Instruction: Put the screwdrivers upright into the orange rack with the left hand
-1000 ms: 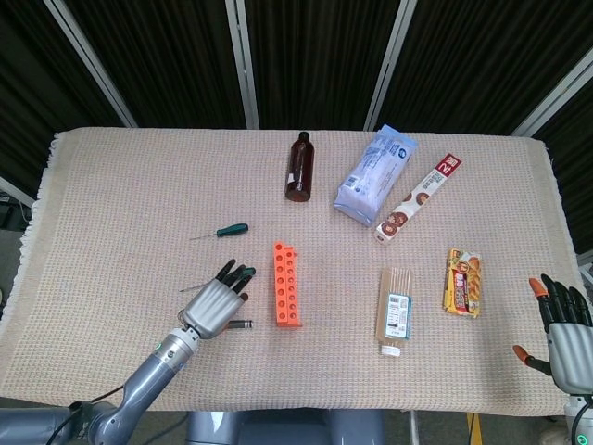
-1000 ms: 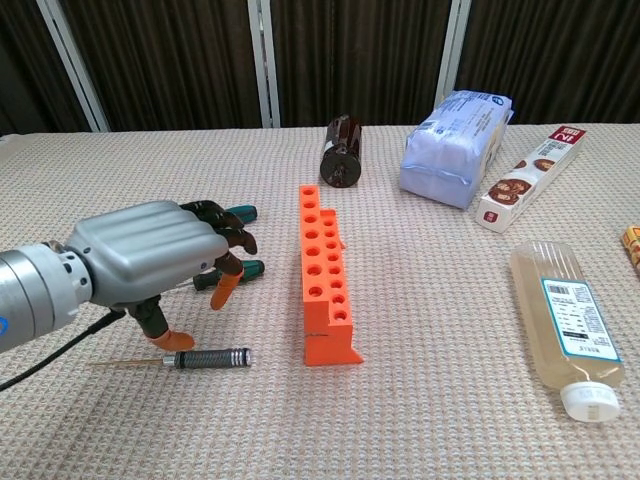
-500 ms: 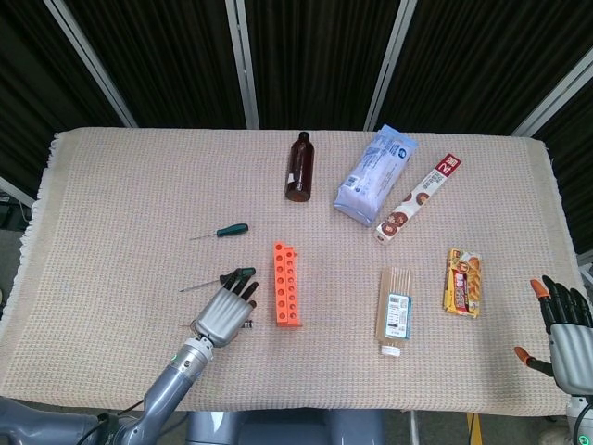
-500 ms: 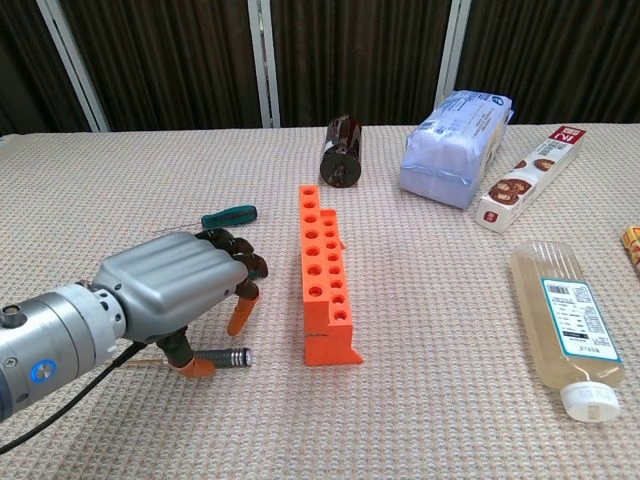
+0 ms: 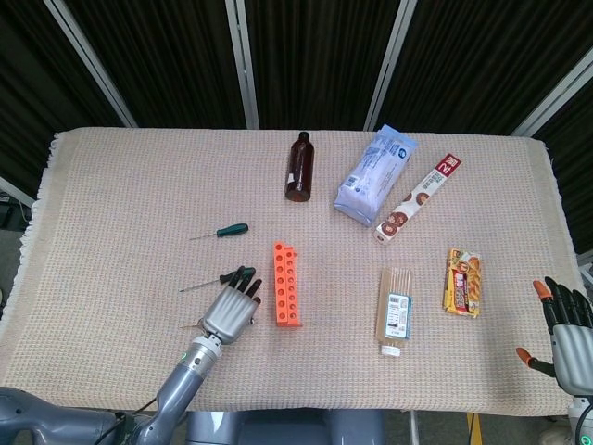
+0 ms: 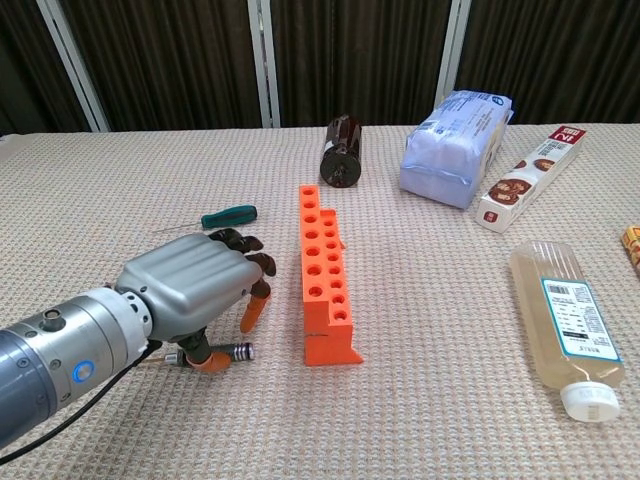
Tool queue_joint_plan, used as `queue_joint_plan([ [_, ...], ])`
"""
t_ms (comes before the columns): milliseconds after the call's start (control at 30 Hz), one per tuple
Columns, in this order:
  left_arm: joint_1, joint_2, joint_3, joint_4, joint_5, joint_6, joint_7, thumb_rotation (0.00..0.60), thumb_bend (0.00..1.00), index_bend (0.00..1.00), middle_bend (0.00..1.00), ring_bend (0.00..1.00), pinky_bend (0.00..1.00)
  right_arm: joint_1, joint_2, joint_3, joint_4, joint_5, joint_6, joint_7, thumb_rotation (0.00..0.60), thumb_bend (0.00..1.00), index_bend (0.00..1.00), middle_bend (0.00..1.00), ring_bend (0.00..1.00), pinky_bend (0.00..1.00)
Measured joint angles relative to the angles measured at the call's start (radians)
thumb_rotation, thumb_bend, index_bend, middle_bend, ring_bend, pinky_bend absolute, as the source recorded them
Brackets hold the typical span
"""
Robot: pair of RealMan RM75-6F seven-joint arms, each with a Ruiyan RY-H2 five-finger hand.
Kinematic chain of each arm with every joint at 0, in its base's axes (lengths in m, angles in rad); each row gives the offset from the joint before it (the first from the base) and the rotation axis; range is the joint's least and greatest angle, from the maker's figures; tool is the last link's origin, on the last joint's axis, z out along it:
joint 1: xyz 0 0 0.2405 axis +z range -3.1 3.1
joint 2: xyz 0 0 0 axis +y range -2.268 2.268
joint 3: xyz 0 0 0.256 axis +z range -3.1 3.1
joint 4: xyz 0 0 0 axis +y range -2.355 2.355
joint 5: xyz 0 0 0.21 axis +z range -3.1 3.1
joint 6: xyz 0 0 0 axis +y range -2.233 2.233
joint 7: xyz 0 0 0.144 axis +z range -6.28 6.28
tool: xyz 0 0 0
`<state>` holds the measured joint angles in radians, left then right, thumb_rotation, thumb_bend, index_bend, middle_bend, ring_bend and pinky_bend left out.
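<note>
The orange rack [image 5: 286, 284] [image 6: 325, 280] lies on the cloth with its holes facing up and nothing in them. My left hand [image 5: 232, 311] [image 6: 195, 295] arches over a screwdriver with a black knurled handle [image 6: 238, 351], just left of the rack. Its thumb tip touches the handle, which still lies on the cloth. A green-handled screwdriver [image 5: 222, 231] [image 6: 230, 215] lies farther back. Another green one [image 5: 199, 286] pokes out from under the fingertips. My right hand [image 5: 565, 334] hangs with fingers spread at the near right corner, holding nothing.
A brown bottle [image 5: 298, 167] lies on its side at the back. A blue-white bag [image 5: 373, 176] and a red-white biscuit box [image 5: 419, 197] lie to its right. Right of the rack lie a clear labelled bottle [image 5: 395, 311] and a snack packet [image 5: 461, 283].
My left hand has shifted right and nearer, dropping over the knurled screwdriver so only part of it shows. The thumb now touches the handle. The right hand has barely moved.
</note>
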<state>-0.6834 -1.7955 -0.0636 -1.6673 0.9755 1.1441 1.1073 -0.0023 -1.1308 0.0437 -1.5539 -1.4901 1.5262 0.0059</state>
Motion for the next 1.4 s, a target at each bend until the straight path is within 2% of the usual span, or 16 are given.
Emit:
queue_joint_plan([
  [167, -0.012, -0.008, 0.003, 0.005, -0.021, 0.000, 0.006, 0.600, 0.25, 0.47, 0.11, 0.00, 0.00, -0.002, 0.001, 0.000, -0.002, 0.004, -0.002, -0.001, 0.600, 0.02, 0.03, 0.00, 0.00, 0.00],
  [433, -0.030, -0.006, 0.008, -0.006, -0.069, 0.001, 0.026, 0.600, 0.35, 0.48, 0.10, 0.00, 0.00, -0.004, 0.002, -0.001, -0.005, 0.006, -0.006, -0.004, 0.600, 0.02, 0.03, 0.00, 0.00, 0.00],
  [767, -0.046, 0.004, 0.024, -0.016, -0.104, 0.008, 0.038, 0.600, 0.41, 0.48, 0.09, 0.00, 0.00, -0.004, 0.004, -0.001, -0.012, 0.008, -0.010, -0.011, 0.600, 0.02, 0.03, 0.00, 0.00, 0.00],
  [1267, -0.050, 0.001, 0.057, 0.003, -0.084, 0.020, 0.004, 0.600, 0.41, 0.46, 0.08, 0.00, 0.00, -0.009, 0.008, -0.001, -0.026, 0.011, -0.008, -0.025, 0.600, 0.02, 0.03, 0.00, 0.00, 0.00],
  [1400, -0.043, 0.000, 0.072, 0.013, -0.055, 0.026, -0.019, 0.600, 0.37, 0.46, 0.08, 0.00, 0.00, -0.008, 0.007, -0.002, -0.026, 0.012, -0.012, -0.026, 0.600, 0.03, 0.03, 0.00, 0.00, 0.00],
])
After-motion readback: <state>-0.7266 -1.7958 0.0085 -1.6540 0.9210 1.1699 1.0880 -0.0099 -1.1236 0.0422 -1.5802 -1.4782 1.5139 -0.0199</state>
